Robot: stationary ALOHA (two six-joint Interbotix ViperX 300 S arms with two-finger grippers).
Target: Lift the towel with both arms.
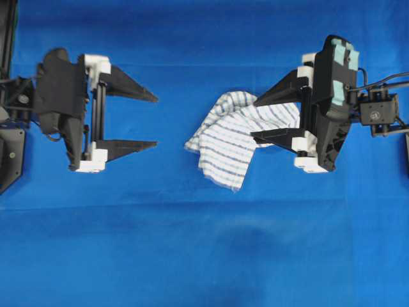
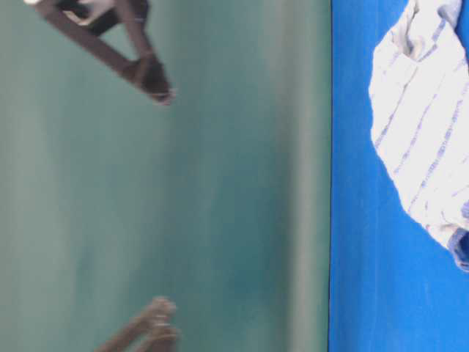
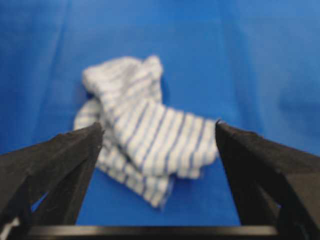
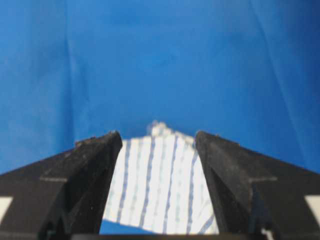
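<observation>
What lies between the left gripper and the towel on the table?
Only bare blue tablecloth separates the left gripper from the towel, shown in the overhead view.

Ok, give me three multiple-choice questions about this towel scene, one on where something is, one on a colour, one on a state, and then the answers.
1. Which gripper is over the towel in the overhead view?
A. the left gripper
B. the right gripper
C. neither

2. What colour is the tablecloth?
A. green
B. white
C. blue

3. How do the left gripper's jaws stand?
A. wide apart, holding nothing
B. shut on the towel
C. shut on the tablecloth

Answers: 1 B, its fingers overlap the towel's right part, while the left gripper stands apart from it. 2 C, plain blue all around the towel. 3 A, bare cloth shows between its fingers.
</observation>
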